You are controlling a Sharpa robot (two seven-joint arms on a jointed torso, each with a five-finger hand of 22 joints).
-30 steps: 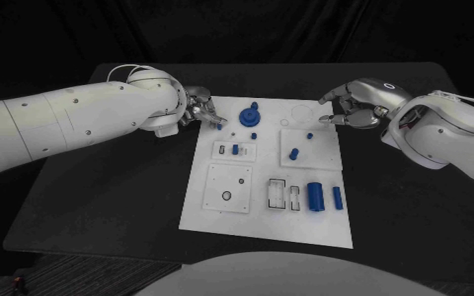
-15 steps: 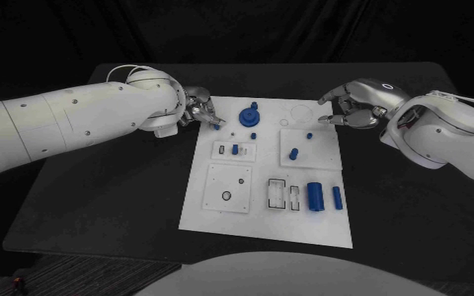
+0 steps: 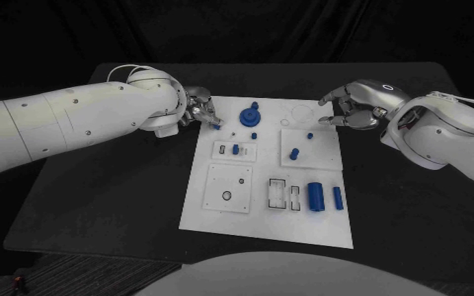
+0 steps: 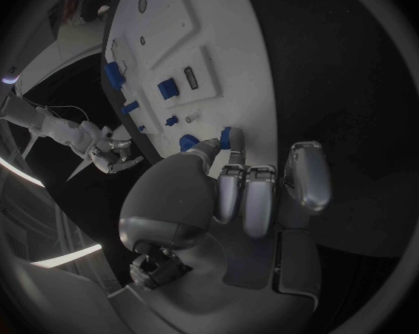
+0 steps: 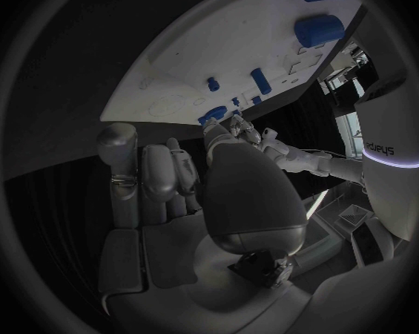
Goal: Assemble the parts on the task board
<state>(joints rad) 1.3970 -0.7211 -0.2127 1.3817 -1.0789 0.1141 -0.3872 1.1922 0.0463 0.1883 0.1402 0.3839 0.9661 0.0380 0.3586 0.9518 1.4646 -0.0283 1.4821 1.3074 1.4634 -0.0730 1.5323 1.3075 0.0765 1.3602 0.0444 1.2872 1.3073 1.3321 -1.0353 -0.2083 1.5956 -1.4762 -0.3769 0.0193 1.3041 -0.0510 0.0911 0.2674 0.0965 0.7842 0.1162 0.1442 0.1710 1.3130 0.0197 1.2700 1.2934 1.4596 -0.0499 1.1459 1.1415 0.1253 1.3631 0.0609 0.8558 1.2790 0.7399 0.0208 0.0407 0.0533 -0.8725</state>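
Task board — flat white rectangular plate lay in the middle of the black table, long side running away from the robot, carrying several raised white square panels.

Left hand — silver, many-fingered; sat at the board's far left corner. In the left wrist view the thumb and a fingertip pinched a small blue peg just over the board's edge; the remaining fingers were curled alongside, touching nothing.

Right hand — silver, many-fingered; hovered beside the board's far right corner, fingers curled inward toward the palm. No part showed between them; the fingertips were not touching the board.

Parts on the board:
- 1 round blue disc with a raised knob, near the far edge, just beside the left hand.
- 1 small blue stud directly nearer the robot from the disc.
- 1 small blue block standing in the small white panel at the left.
- 2 blue pieces on the right-hand square panel: a small stud and a short slanted peg.
- 1 thick blue cylinder and 1 thinner blue cylinder, lying side by side near the board's near right corner, just beside 2 empty rectangular slots.
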